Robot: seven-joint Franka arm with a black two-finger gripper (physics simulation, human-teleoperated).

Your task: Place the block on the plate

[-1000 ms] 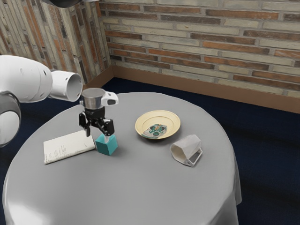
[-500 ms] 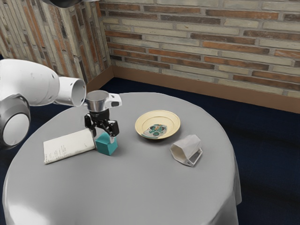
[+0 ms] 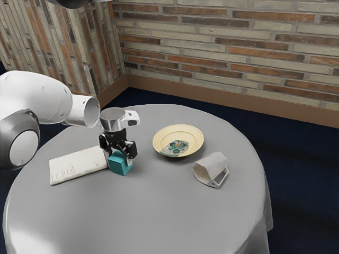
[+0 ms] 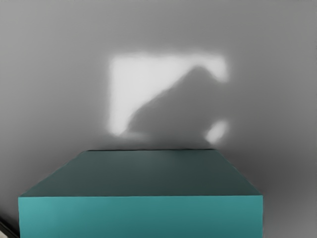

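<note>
- Black two-finger pincer [image 3: 119,164]: lowered around the block, its fingers parted, one to each side; it stands open, and I cannot tell whether either finger touches the block.
- Teal, box-shaped block [image 3: 121,168]: on the table between those fingers, off the plate. The wrist view has it close under the hand, a dull face meeting a brighter one along a straight edge.
- Pale patch of light [image 4: 133,74] with a dark shadow cutting into it: on the grey surface just beyond the block in the wrist view.
- White sheet-like booklet with lines of writing [image 3: 79,165]: flat on the table, just beside the block, toward the exterior view's left.
- Round, pale yellow plate with a green-patterned centre [image 3: 180,127]: on the table, apart from the block, toward the exterior view's right.
- White, angular mug [image 3: 213,163]: tipped on its side near the plate.
- Round table under a smooth grey cloth [image 3: 143,211]: beneath them all.
- Brick wall in orange, brown and cream [image 3: 228,50]: behind, above a dark blue floor [image 3: 296,174].
</note>
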